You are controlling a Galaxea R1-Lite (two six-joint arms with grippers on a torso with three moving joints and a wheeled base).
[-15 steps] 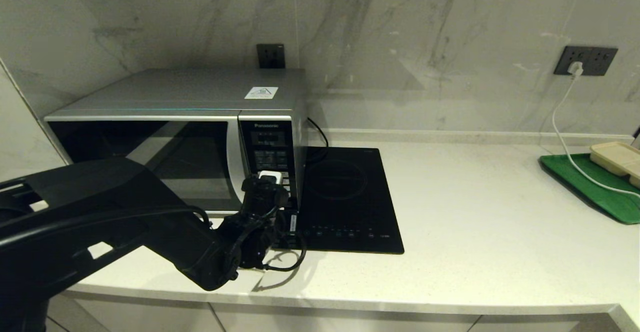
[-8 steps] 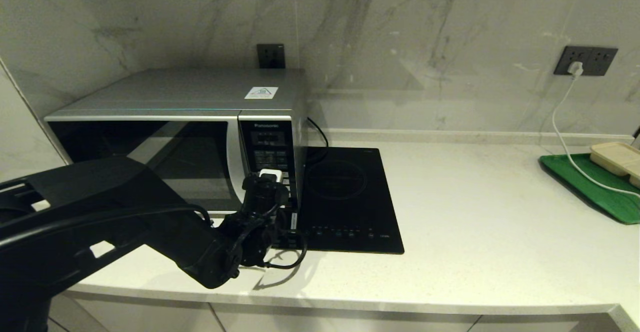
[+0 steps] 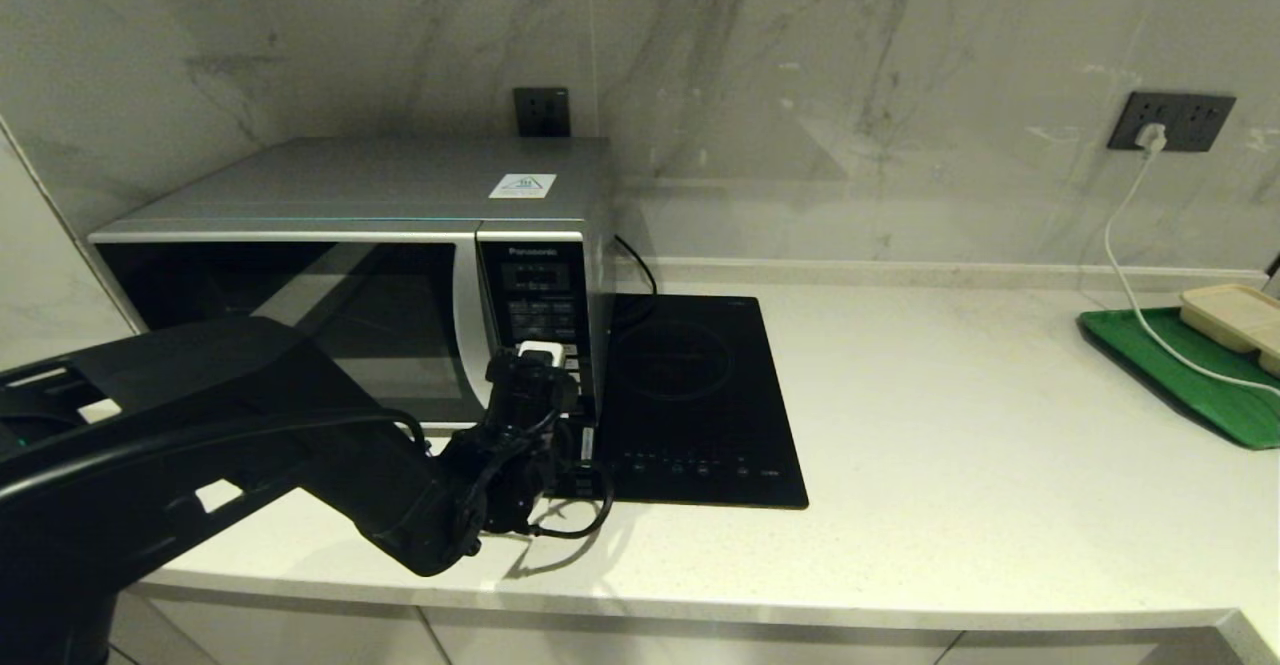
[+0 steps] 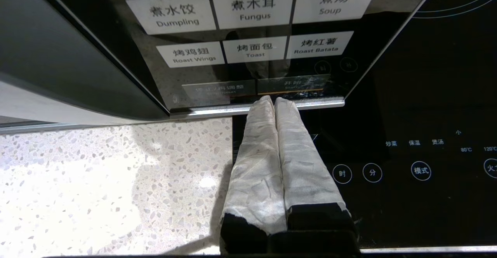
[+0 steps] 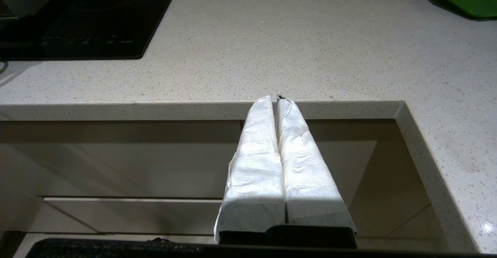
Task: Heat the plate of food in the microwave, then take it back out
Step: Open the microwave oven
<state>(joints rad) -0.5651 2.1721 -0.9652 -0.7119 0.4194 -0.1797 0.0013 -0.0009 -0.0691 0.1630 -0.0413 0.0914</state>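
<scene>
The silver microwave (image 3: 360, 235) stands at the back left of the counter, its dark glass door closed. The plate of food is hidden from every view. My left arm (image 3: 250, 425) reaches across the door to the black keypad panel (image 3: 540, 310). In the left wrist view the left gripper (image 4: 275, 101) is shut with nothing in it. Its tips sit at the silver lower edge of the keypad (image 4: 252, 29), just below the bottom row of buttons (image 4: 289, 84). My right gripper (image 5: 273, 99) is shut and empty, parked low in front of the counter's front edge (image 5: 155, 110).
A flat black induction hob (image 3: 690, 395) lies right beside the microwave. At the far right a green tray (image 3: 1180, 375) carries a beige rectangular tray (image 3: 1235, 315). A white cable (image 3: 1130, 275) runs to it from a wall socket (image 3: 1170, 123). White counter (image 3: 950, 445) lies between.
The left arm's big link has sunk slightly and shifted a little to the right. The left gripper stays at the keypad's lower edge.
</scene>
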